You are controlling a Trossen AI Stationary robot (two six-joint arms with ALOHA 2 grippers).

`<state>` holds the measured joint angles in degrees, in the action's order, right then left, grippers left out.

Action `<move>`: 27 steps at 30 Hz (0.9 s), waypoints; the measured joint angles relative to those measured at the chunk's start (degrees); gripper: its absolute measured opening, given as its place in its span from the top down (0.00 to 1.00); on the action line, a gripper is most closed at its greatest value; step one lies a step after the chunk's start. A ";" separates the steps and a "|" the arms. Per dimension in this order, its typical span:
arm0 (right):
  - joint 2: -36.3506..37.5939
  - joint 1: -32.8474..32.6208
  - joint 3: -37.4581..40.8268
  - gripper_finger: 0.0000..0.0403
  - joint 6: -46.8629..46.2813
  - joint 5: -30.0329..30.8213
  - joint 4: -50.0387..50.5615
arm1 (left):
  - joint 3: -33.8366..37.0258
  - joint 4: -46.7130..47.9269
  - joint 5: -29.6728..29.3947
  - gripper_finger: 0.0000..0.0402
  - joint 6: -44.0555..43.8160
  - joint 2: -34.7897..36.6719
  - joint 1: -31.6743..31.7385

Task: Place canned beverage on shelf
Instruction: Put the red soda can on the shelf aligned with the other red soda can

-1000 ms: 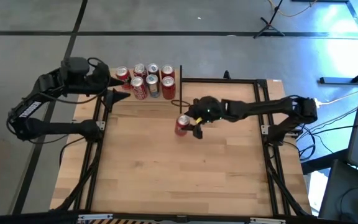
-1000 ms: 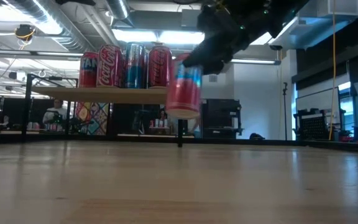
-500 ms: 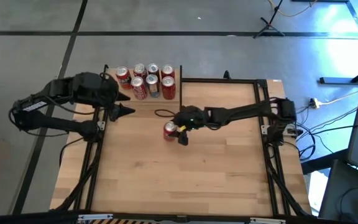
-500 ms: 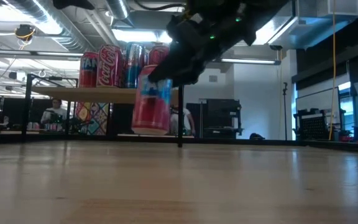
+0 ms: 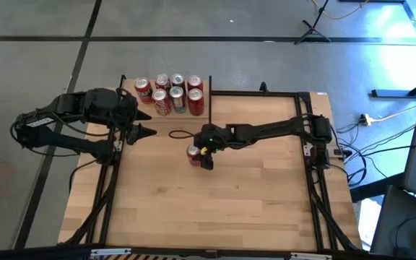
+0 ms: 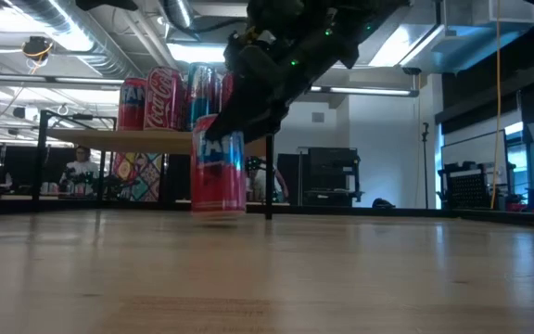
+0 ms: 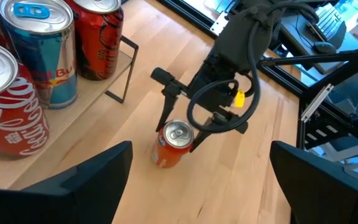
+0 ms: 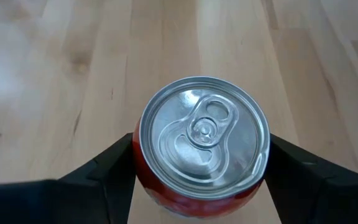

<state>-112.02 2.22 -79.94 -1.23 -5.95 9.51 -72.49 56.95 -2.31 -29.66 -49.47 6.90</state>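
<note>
A red and blue beverage can [image 5: 193,152] stands upright at the middle of the tabletop, and my right gripper [image 5: 201,154] is shut on it. In the low view its base [image 6: 218,210] is at the tabletop; whether it touches, I cannot tell. The shelf [image 6: 109,140], a light-wood board on thin black posts, stands at the table's far left and carries several cans [image 5: 170,94]. My left gripper [image 5: 147,132] hangs open in the air near the shelf's front and holds nothing. My right gripper pinches the can's side wall [image 8: 140,172] between its two fingers [image 7: 165,111], which sit on opposite sides just under the top rim. They come slanting down from the table's right side. The can stays upright, its lid [image 8: 204,135] up.
A black frame rail [image 5: 255,93] runs along the table's far and side edges. A loop of black cable [image 5: 180,133] sticks out from my right arm in the air above the wood. Bare wood spreads toward the near edge [image 5: 215,217].
My right gripper has carried the can toward the table's left and near side and lowered it down to the tabletop, the can staying upright. My left gripper has swung from beside the shelf toward the near edge.
</note>
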 joint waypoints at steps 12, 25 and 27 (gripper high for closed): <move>1.14 -0.01 -0.04 0.12 0.11 -3.32 1.43 | 0.02 -0.18 -0.04 0.08 0.52 -1.55 -0.49; 20.16 -0.01 5.84 0.09 1.29 -4.04 19.19 | 0.04 -4.97 -7.49 0.08 4.56 -12.23 -8.87; 25.00 0.00 10.70 0.09 0.18 -3.11 18.89 | 0.04 -5.24 -10.44 0.08 4.72 -13.78 -10.61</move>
<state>-87.01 2.22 -69.24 -1.06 -9.07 28.40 -72.44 51.71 -12.74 -24.93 -63.25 -3.71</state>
